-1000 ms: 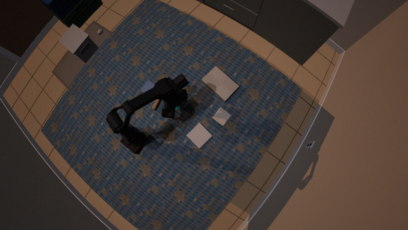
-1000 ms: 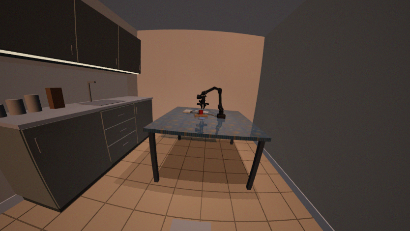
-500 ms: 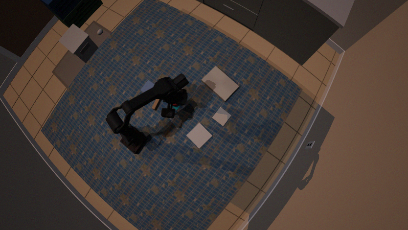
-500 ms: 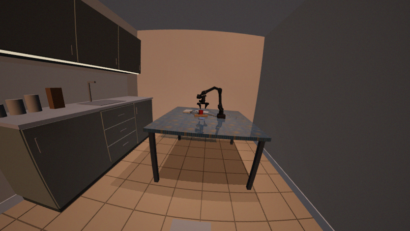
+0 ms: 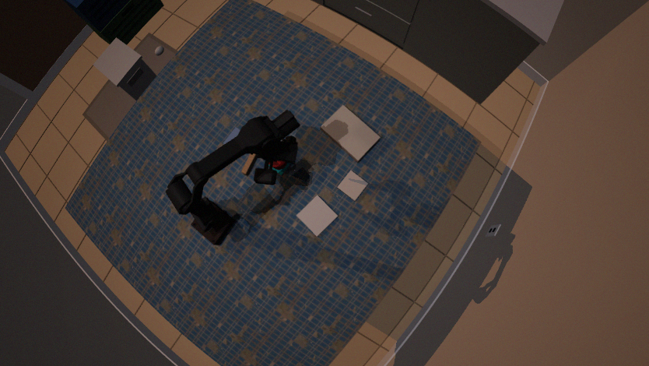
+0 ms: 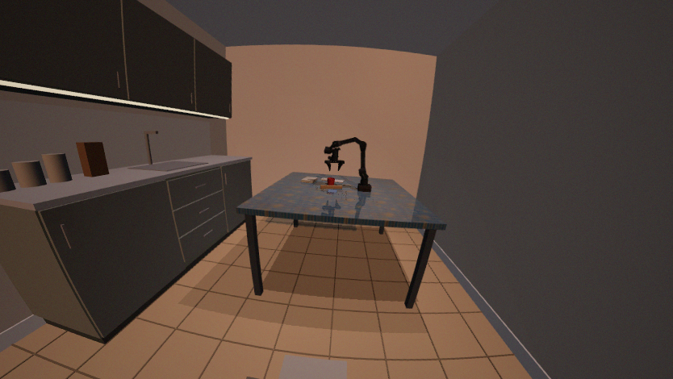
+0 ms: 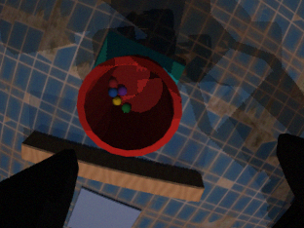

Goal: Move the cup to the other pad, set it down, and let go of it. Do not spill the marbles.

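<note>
The red cup (image 5: 278, 163) (image 6: 331, 181) (image 7: 132, 133) stands upright over the teal pad (image 5: 282, 170) (image 7: 171, 69), whose far part shows beyond the cup in the wrist view. Several coloured marbles (image 7: 117, 101) lie inside it; none shows outside. The lavender-blue pad (image 5: 233, 135) (image 6: 332, 191) (image 7: 102, 209) lies across the wooden bar from the cup, with nothing seen on it. My gripper (image 6: 335, 168) (image 7: 179, 153) is wide open and empty, above the cup, with its fingers clear of the rim. The cup's base is hidden.
A low wooden bar (image 5: 248, 164) (image 6: 331, 187) (image 7: 141, 181) lies between the cup and the lavender-blue pad. A large pale slab (image 5: 359, 140) (image 6: 309, 179) and two smaller white squares (image 5: 317, 215) (image 5: 352, 185) lie on the patterned table top beyond the cup.
</note>
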Tool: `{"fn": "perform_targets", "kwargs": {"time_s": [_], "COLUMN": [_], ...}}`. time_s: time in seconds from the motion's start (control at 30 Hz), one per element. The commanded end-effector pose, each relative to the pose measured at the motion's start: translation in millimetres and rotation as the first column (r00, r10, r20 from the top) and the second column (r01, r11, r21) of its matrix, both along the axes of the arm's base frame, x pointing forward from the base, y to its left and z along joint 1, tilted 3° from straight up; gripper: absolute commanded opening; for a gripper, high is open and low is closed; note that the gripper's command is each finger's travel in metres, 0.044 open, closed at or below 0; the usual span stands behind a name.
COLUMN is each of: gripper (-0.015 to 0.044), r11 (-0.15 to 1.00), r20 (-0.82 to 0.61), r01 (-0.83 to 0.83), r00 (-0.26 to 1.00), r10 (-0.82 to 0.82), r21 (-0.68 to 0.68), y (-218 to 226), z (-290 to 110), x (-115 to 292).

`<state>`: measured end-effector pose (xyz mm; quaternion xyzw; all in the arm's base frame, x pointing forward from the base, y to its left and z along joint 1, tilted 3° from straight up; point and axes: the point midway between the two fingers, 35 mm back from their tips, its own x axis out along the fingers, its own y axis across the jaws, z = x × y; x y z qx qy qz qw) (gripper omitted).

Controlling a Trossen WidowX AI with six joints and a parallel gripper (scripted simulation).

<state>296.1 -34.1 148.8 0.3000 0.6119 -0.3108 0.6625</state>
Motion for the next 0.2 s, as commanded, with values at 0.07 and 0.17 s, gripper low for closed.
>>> {"fn": "perform_targets", "kwargs": {"time_s": [0.07, 0.17], "gripper": [0.0440, 0.0440], "r11": [1.000, 1.000], "r20": [0.004, 0.003], "r01": [-0.003, 0.001], "r00": [1.000, 1.000], "r10": [0.003, -0.001], "r21": [0.004, 0.000], "y": [-0.2, -0.4], "z": [9.7, 5.3], "x": [-0.5, -0.2]}}
